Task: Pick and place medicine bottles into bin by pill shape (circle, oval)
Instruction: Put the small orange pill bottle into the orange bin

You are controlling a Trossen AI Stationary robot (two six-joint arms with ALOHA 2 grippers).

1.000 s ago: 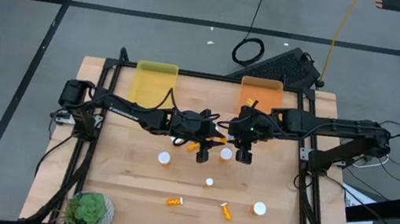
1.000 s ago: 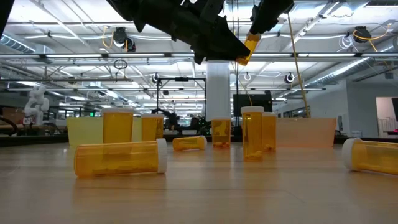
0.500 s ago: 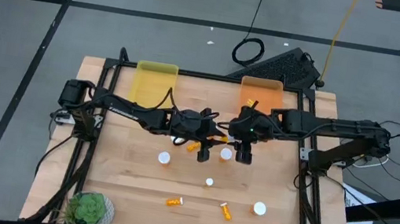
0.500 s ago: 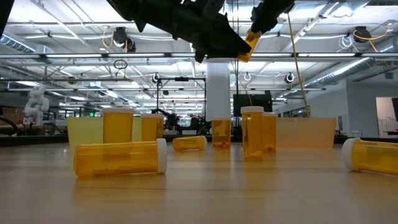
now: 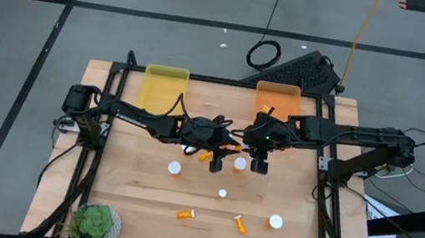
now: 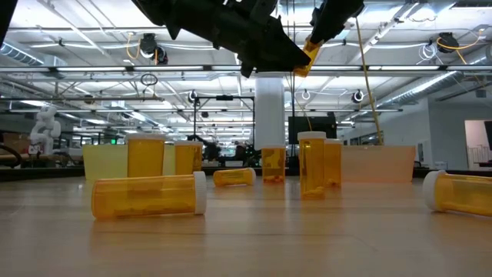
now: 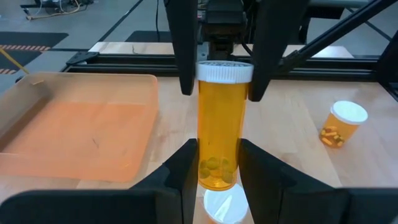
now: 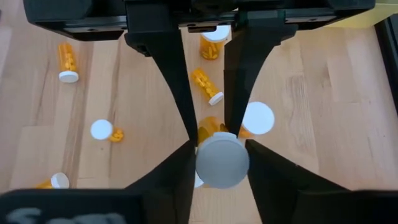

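Observation:
One medicine bottle [image 7: 219,124], orange with a white cap and a few small pills at its base, hangs in the air between both grippers over the table's middle [image 5: 235,148]. My left gripper [image 7: 219,177] is shut on its base end. My right gripper [image 8: 222,167] is shut on its cap end. Several more medicine bottles stand or lie on the wooden table, among them one lying at the near side [image 5: 185,214] and one standing on its base [image 7: 339,124]. My left gripper pinches the bottle's base end [image 7: 217,168] between its two fingers, coming level from the table's left, in line with the bottle. The bottle is lifted clear, slightly tilted [image 6: 309,54]. My right gripper has the white cap [image 8: 222,160] between its two fingers, one on each side of the rim, coming from the table's right in line with the bottle.
A yellow tray [image 5: 166,78] and an orange tray [image 5: 277,97] sit at the table's far edge. A potted plant [image 5: 94,222] stands at the near left corner. Loose bottles are scattered near the middle [image 5: 222,193] and near right [image 5: 275,221].
The held bottle has risen a little between the two grippers, its cap end staying where it was. Both grippers have stayed together over the table's middle.

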